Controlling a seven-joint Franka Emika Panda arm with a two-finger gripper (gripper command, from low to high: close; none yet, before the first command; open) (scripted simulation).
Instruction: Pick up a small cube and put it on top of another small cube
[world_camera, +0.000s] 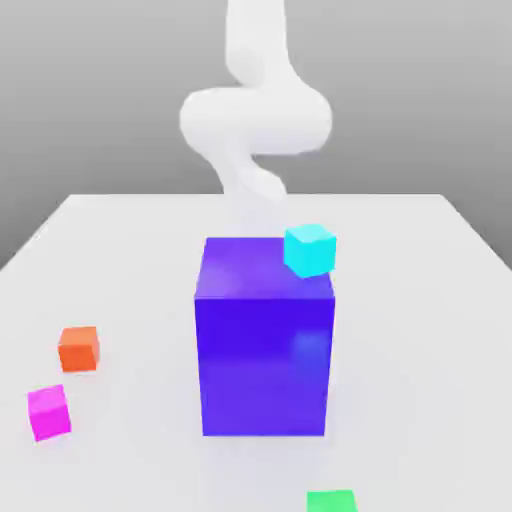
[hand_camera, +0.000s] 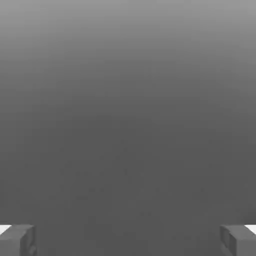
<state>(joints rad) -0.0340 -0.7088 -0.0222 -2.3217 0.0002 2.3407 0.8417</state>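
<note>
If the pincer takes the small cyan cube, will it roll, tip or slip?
The cyan cube has flat faces and sharp edges, so it will probably not roll. It looks rigid, so it should keep its shape when squeezed. It sits by the far corner of the big blue block, toward the exterior view's right, so a sideways push could knock it off.

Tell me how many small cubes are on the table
4. The orange cube and magenta cube sit at the exterior view's left, the green cube at the near edge, the cyan cube on top of the big blue block. That block may hide others.
</note>
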